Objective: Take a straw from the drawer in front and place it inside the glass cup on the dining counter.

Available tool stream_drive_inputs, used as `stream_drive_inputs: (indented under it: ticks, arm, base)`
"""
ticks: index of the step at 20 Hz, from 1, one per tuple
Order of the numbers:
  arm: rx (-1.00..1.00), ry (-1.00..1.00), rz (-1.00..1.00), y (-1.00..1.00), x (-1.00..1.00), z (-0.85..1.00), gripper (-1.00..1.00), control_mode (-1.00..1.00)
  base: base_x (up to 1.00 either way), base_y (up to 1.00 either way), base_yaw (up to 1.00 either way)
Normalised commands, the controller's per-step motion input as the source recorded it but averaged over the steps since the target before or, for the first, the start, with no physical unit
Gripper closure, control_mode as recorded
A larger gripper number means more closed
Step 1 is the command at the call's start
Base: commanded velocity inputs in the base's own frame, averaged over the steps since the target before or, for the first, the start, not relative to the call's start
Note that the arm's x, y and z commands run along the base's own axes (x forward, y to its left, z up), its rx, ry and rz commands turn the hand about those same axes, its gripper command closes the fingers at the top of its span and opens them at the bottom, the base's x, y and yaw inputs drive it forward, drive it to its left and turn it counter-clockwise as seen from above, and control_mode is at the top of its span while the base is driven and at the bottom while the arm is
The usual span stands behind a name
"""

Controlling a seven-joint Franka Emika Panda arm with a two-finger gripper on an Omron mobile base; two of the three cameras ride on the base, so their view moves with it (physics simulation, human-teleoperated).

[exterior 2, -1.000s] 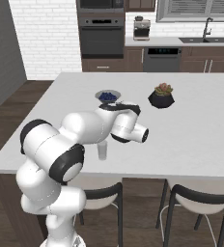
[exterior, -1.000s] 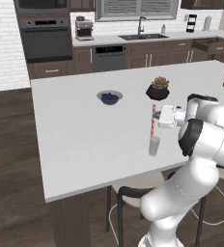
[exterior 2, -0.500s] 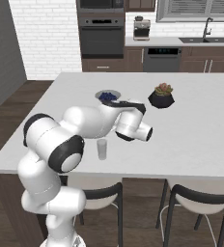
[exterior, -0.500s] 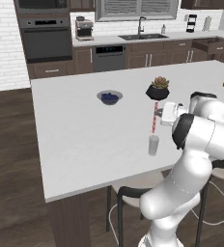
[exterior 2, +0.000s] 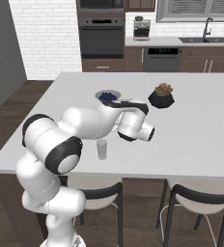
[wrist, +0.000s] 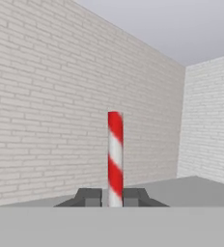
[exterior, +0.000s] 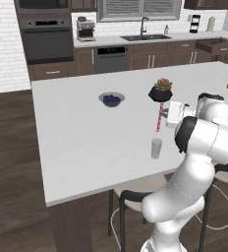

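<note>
2 fingers: your tool (wrist: 115,198) is clamped narrow on the straw (exterior: 159,117), one dark fingertip (wrist: 89,197) on each side of it in the hand view.
Straw: red and white stripes, held upright in the left base view, its lower end above the glass cup (exterior: 156,148) and apart from the rim, as far as you can tell.
Glass cup: clear tumbler standing upright on the dining counter (exterior: 81,142), near the near edge of the white surface; in the right base view it sits just below the arm's forearm.
Tool position: over the surface, just to the right of the straw in the left base view, with the hand turned sideways.
Drawer: dark brown, pulled open at the far right of the left base view (exterior: 212,47), well apart from the arm.
Bowl: blue-filled bowl (exterior: 111,99) sits further back on the surface, left of the black plant pot (exterior: 160,91).
Stools: 2 black-framed stools (exterior 2: 189,202) are tucked against the near side of the surface.
</note>
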Motion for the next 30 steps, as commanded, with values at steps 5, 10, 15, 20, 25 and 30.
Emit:
stream_drive_inputs:
  ticks: [5,10,15,20,25,30]
  arm:
    - [0.00,0.05,-0.03,0.00,-0.24,0.00,1.00,-1.00]
    - [0.01,0.17,-0.03,0.00,-0.15,0.00,1.00,-1.00]
    - [0.04,0.19,-0.02,0.00,-0.01,0.00,1.00,-1.00]
    - [0.02,0.19,-0.01,0.06,0.00,-0.01,1.00,-1.00]
    - [0.02,0.10,0.00,0.16,0.00,-0.09,1.00,-1.00]
    - [0.00,0.04,0.00,0.10,0.27,-0.19,1.00,-1.00]
  base:
    - [0.00,0.00,0.00]
    - [0.00,0.00,0.00]
    - [0.00,0.00,0.00]
    - [0.00,0.00,0.00]
    - [0.00,0.00,0.00]
    - [0.00,0.00,0.00]
